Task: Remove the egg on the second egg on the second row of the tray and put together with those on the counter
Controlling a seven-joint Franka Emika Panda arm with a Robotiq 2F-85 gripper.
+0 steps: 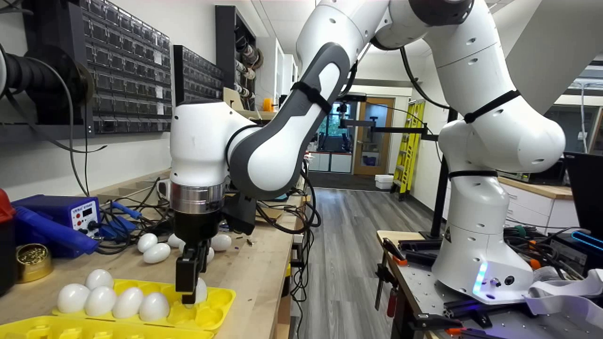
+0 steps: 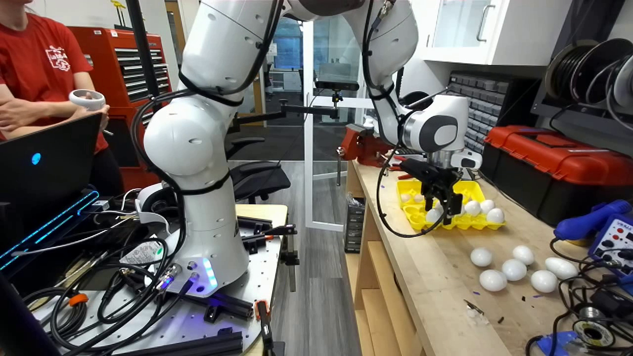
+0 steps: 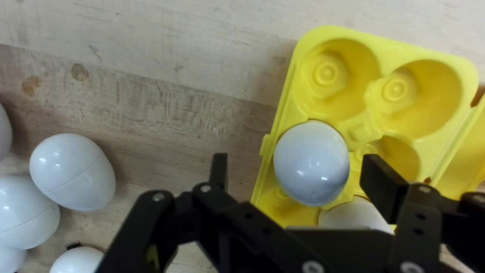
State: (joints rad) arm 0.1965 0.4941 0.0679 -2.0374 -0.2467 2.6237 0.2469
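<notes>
Currently, the hand (image 3: 295, 172) is hanging over the yellow tray (image 3: 394, 49), its fingers (image 3: 382, 185) standing apart, one on each side of a white egg (image 3: 311, 163). That egg is sitting in the tray; loose eggs (image 2: 514, 269) are lying on the surface (image 2: 445, 287) nearby.

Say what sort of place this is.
Probably an electronics or robotics workshop: what looks like a soldering station sits on the wooden bench, small-parts drawers are mounted above it, and a red tool cabinet stands in the background.
</notes>
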